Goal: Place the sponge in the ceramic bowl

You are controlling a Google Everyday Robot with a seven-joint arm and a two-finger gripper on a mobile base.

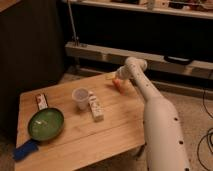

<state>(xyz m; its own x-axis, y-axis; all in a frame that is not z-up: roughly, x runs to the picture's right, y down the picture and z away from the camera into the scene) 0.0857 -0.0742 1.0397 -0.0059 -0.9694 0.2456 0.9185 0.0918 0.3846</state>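
From my station I see the low wooden table (117, 125) filling the left and middle of the camera view, and the sponge (25, 149) lies flat at its near-left corner, its blue block reaching out to the table's edge. Just to the right of it and a little farther away sits the ceramic bowl (46, 123), green and glossy, upright on the wood. The sponge is outside the bowl, close against its near-left rim, and I cannot tell whether the two touch. Beyond the bowl, near the left edge, is a small red-and-white packet (41, 101). Toward the middle of the table stands a translucent plastic cup (81, 97), upright, with a white-and-red box (96, 106) lying just to its right, near enough that they may be in contact. The white arm (160, 120) rises from the near right, crosses the table's right edge and bends down at its wrist. The gripper (116, 81) hangs over the far-right part of the table, well apart from both sponge and bowl. It is set wide open, but I cannot tell whether it has hold of anything. An orange patch shows at its tip, and I cannot say what that is. A metal shelf rail (100, 51) runs behind the table.
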